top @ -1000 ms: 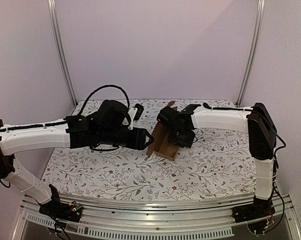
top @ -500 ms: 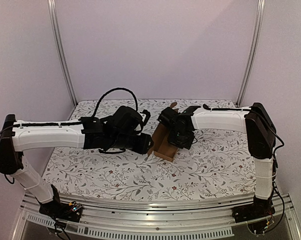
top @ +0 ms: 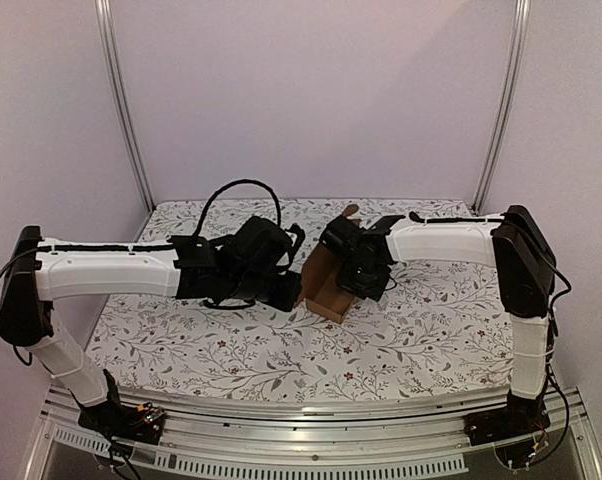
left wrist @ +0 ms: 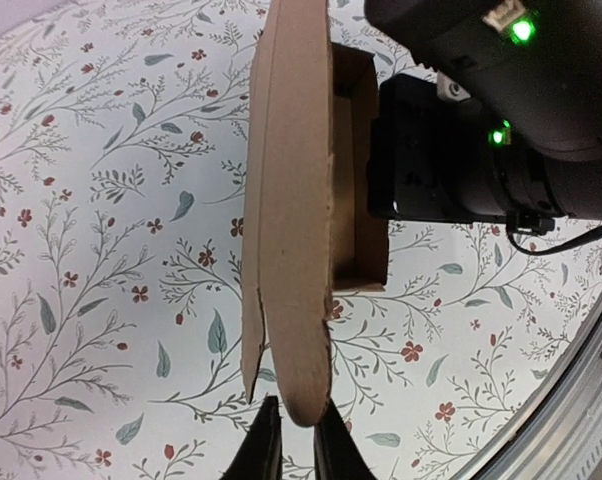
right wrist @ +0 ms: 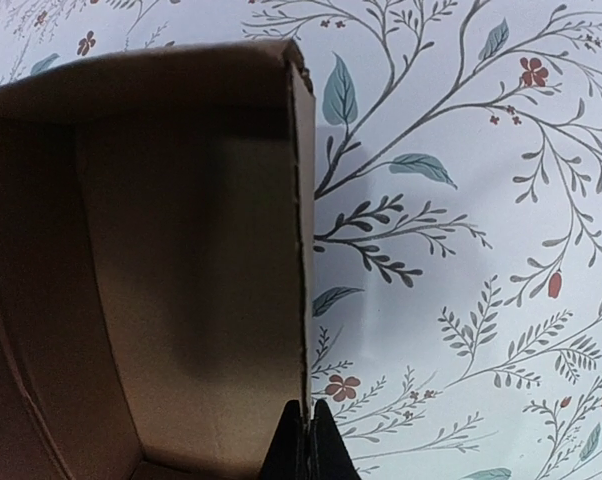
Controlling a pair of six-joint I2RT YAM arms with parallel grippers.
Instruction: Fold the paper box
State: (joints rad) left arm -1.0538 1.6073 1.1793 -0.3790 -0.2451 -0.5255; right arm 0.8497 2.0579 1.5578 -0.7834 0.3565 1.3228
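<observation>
The paper box [top: 324, 288] is a brown, partly folded carton standing on the flowered table, mid-table. My right gripper [top: 359, 280] is shut on the box's right wall; in the right wrist view [right wrist: 308, 418] the wall's edge runs down into the closed jaws, with the box's inside [right wrist: 181, 250] to the left. My left gripper [top: 294, 291] is at the box's left side. In the left wrist view its fingers [left wrist: 298, 438] stand a narrow gap apart, with the rounded tip of a raised flap [left wrist: 293, 220] just at their tips. No grip on the flap shows.
The floral table cover [top: 281, 350] stretches around the box. The right arm's black wrist [left wrist: 461, 150] sits close against the box's far side in the left wrist view. Metal frame posts [top: 121, 110] stand at the back corners, and a rail [top: 311, 440] runs along the near edge.
My left arm has come down and rolled its wrist, bringing its gripper against the box's left flap. The right gripper and box have shifted only slightly.
</observation>
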